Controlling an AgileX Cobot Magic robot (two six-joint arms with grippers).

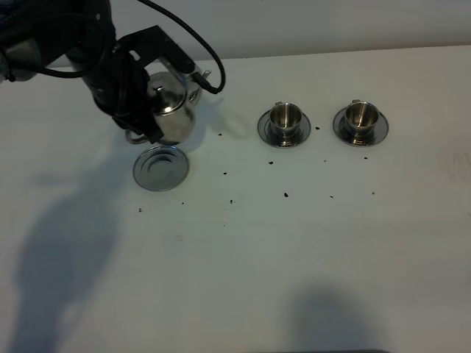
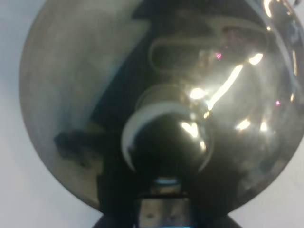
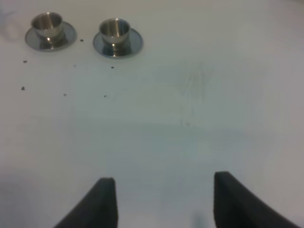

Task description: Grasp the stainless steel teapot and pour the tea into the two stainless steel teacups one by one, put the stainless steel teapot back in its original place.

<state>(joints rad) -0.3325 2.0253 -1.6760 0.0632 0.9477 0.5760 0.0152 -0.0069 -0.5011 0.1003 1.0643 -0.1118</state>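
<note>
The stainless steel teapot point(image 1: 174, 104) is off its coaster, just behind it, with the spout toward the cups. My left gripper point(image 1: 137, 118) is at its handle side and is shut on it. In the left wrist view the domed lid point(image 2: 95, 71) and its knob point(image 2: 166, 137) fill the frame, and the fingers are hidden. The original place, a flat round steel coaster point(image 1: 160, 168), lies bare. The two stainless steel teacups point(image 1: 285, 116) point(image 1: 360, 115) stand on their saucers to the right. They also show in the right wrist view point(image 3: 46, 23) point(image 3: 114, 29). My right gripper point(image 3: 164, 199) is open and empty over bare table. No tea shows.
Small dark specks point(image 1: 285, 195) are scattered on the white table point(image 1: 294, 257) between the coaster and the cups. The left arm's cable point(image 1: 193, 40) loops over the teapot. The table's back edge runs close behind the teapot.
</note>
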